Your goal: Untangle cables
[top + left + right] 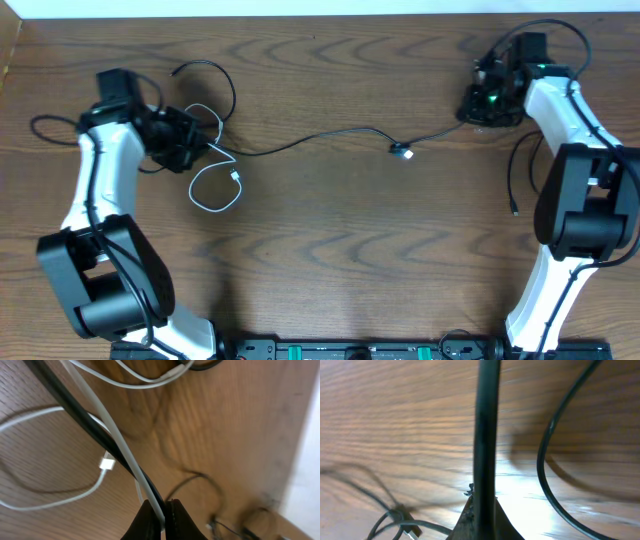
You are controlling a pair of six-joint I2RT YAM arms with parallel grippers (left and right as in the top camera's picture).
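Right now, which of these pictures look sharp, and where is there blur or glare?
Overhead: evenly lit and sharp, the white cable crisp. Left wrist: soft, everything near the lens smeared. Right wrist: the black cable is a blur up close, with glare on the table.

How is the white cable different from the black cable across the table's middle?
The white cable curls in a loop; the black cable stretches out long. The white one lies by the left arm; the black one spans the table's middle. Both are thin and reach the left gripper.
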